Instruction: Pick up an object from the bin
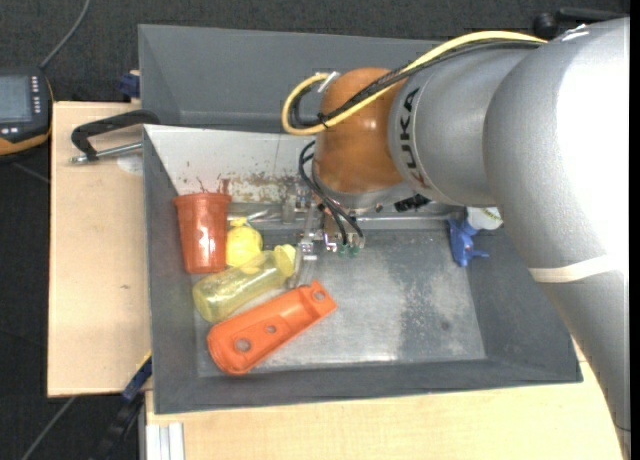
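Observation:
My gripper (316, 236) hangs low in the middle of the bin, under the arm's orange cover. Right below and left of it lies a clear yellowish bottle (235, 291) on its side, its yellow cap (286, 259) touching or almost touching the gripper's tip. A round yellow lump (243, 246) sits just left of the gripper, against an upright orange cup (203, 232). Nearer the front edge lies a flat orange tool-like piece with holes (268, 328).
A small blue thing (465, 243) lies at the bin's right wall, partly under the arm. The big grey arm covers the bin's right and back side. Bare floor shows in the bin's front right part.

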`<state>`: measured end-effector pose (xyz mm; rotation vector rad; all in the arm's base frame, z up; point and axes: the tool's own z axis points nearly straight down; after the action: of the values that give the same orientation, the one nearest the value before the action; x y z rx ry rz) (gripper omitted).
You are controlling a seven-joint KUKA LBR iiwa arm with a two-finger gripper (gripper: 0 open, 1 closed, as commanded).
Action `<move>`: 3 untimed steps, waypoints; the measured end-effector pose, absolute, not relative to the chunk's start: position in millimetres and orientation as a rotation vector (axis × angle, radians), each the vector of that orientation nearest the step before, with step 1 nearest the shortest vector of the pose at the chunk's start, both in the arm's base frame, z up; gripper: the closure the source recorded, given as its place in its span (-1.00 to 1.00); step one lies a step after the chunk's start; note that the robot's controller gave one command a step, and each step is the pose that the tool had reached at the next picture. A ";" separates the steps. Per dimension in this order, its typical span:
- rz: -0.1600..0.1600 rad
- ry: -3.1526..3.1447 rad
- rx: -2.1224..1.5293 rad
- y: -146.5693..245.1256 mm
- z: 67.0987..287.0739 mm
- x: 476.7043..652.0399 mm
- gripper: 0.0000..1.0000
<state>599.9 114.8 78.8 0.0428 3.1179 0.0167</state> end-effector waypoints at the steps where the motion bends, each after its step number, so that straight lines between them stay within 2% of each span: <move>1: 0.017 3.117 -0.043 106.0 75.2 561.8 -1.00; 2: 0.017 3.107 -0.090 107.1 73.5 526.8 -1.00; 3: 0.016 3.103 -0.251 142.8 71.0 590.3 1.00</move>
<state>590.3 142.8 71.0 -0.2505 3.1027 0.0158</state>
